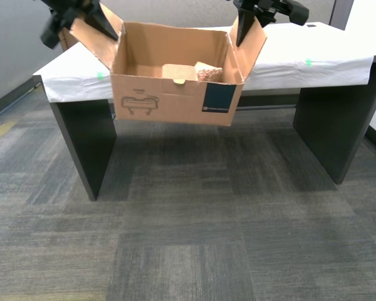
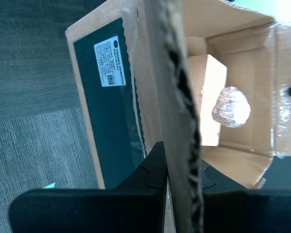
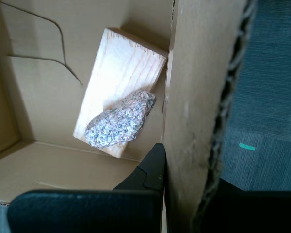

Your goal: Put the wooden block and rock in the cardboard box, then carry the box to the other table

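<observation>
- The cardboard box (image 1: pixel 175 94) carries a dark blue-green label (image 1: pixel 219 98) on its front, towards the exterior view's right, with a small round white mark in one corner.
- In the second wrist view the label (image 2: pixel 109 102) bears a white sticker (image 2: pixel 108 60) with a logo, lines of small print and a square code; the writing is too small to read.
- A black line drawing (image 1: pixel 138 104) sits on the front towards the exterior view's left.
- The box is brown corrugated board, open at the top, with its two side flaps raised and splayed outward.
- It hangs above the grey carpet (image 1: pixel 188 238), in front of the table (image 1: pixel 338 59) draped in wrinkled white cloth with small green tape marks.
- My first gripper (image 3: pixel 184 170) is clamped on the edge of one flap, at the exterior view's left (image 1: pixel 91 15).
- My second gripper (image 2: pixel 182 170) pinches the other flap, on the label side, at the exterior view's right (image 1: pixel 247 19).
- The wooden block (image 3: pixel 121 92), pale with fine grain lines, lies flat on the box floor near one wall.
- The rock (image 3: pixel 119 126), mottled grey-brown and speckled, rests on top of the block, overhanging one edge.
</observation>
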